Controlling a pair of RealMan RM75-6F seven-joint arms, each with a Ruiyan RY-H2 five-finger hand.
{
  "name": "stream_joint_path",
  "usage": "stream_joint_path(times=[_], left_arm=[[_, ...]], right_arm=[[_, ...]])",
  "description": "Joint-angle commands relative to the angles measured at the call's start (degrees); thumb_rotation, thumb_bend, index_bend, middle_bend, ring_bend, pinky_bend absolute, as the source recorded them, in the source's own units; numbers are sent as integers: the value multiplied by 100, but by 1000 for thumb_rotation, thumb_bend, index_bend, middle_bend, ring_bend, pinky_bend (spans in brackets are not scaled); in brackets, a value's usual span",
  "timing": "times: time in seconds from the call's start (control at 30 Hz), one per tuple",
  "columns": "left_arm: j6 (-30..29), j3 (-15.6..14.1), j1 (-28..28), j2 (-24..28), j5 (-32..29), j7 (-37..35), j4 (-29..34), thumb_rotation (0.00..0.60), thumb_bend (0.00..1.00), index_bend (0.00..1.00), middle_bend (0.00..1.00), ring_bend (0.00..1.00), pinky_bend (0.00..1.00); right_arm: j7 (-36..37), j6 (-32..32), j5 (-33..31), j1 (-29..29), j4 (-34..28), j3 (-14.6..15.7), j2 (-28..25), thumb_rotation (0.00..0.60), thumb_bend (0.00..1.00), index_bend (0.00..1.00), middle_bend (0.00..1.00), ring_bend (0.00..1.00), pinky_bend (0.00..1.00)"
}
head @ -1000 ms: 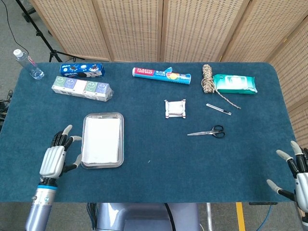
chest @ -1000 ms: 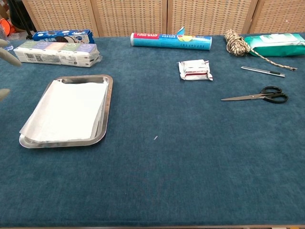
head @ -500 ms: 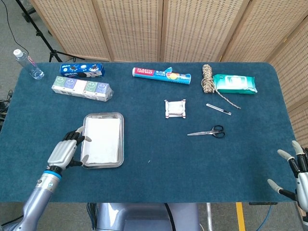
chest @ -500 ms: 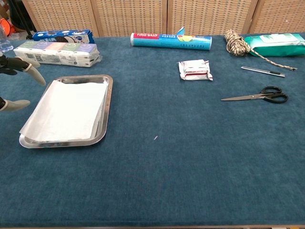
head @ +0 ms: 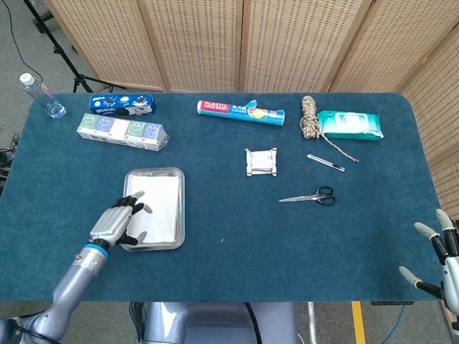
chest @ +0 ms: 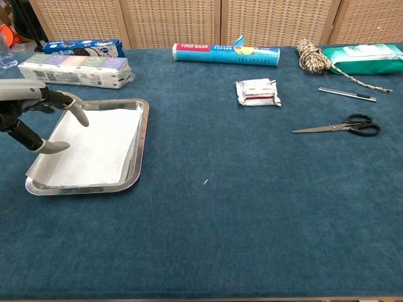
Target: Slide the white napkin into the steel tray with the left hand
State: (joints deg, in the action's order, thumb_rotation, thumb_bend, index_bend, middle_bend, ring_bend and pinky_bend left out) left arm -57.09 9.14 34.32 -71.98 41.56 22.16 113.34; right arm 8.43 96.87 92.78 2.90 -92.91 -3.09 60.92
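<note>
- The left hand (head: 118, 224) hovers over the steel tray's (chest: 142, 139) left rim, fingers (chest: 74, 108) spread and holding nothing.
- The white napkin (chest: 94, 148) lies just right of those fingers, mostly in the tray, its near-left corner draped over the rim; long axis near-to-far.
- One napkin, one tray.
- The right hand (head: 443, 259), well apart at the table's right edge, is splayed and empty.

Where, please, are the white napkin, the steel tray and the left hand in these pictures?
white napkin (chest: 101, 148), chest view, middle of the sheet.
steel tray (chest: 144, 126), chest view, right rim.
left hand (head: 118, 222), head view, back of the hand.
</note>
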Motion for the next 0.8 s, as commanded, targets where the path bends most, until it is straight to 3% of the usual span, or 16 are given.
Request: stream_joint_path(times=[0.03,0.8], left_arm=[[3,-23,112,-91,-138,92,-71,600,358,322,0,0,0],[-86,-385,623,-802,-935,436,-642,600,359,322,0,0,0]], right_arm=[[13,3,-4,2,1,-2,-4,600,53,206,0,0,0],[113,48,-19,23,19,-19,-25,600,53,206,0,0,0]])
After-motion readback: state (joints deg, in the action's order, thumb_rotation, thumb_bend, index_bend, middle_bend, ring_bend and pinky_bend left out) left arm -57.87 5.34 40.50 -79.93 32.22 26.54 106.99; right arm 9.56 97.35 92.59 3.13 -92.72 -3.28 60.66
